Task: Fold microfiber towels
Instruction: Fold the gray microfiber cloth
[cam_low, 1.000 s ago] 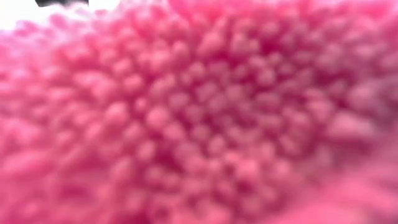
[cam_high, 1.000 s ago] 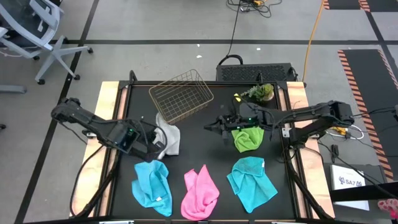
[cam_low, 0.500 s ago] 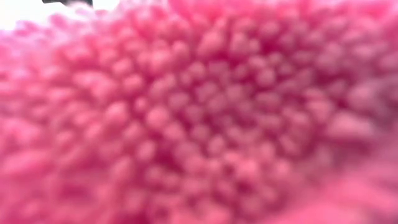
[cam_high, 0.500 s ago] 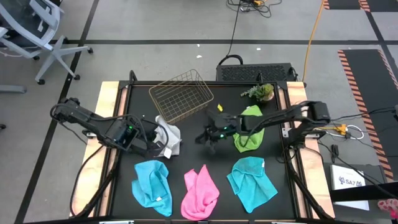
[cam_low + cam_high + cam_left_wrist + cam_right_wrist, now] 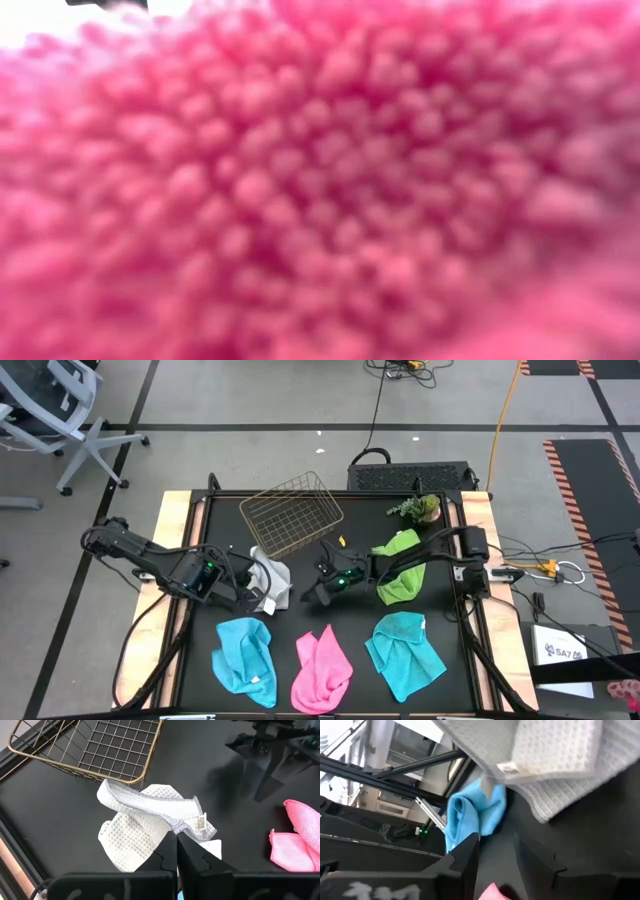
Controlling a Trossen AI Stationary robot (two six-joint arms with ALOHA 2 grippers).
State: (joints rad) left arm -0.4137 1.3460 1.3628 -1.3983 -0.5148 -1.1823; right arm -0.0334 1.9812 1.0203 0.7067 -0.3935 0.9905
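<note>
The white-grey towel [image 5: 272,582] lies crumpled on the black table, near the copper basket; it also shows in the left wrist view [image 5: 145,820]. My left gripper [image 5: 260,598] is shut on its near edge. My right gripper [image 5: 312,598] is open and empty, just to the right of this towel, its fingers [image 5: 470,855] pointing at it. The lime green towel [image 5: 398,575] lies under the right arm. Two cyan towels [image 5: 245,658] [image 5: 403,652] and the pink towel [image 5: 322,670] lie along the near edge. The pink towel [image 5: 320,180] fills the low view. My left gripper pinches the white-grey towel's hemmed edge [image 5: 181,831] between its two shut fingers, close to the small sewn tag [image 5: 201,822]. The fingers come slanting down from the table's left. The held edge stands up as a ridge, and the rest of the towel lies on the table.
A copper wire basket [image 5: 292,512] stands at the back, close behind the white-grey towel. A small green plant [image 5: 420,508] stands at the back right. The table has raised wooden side rails [image 5: 172,560].
My right gripper has gone from beside the green towel toward the table's left and a little toward its near edge, up to the white-grey towel, staying open. The right arm now stretches across the green towel.
</note>
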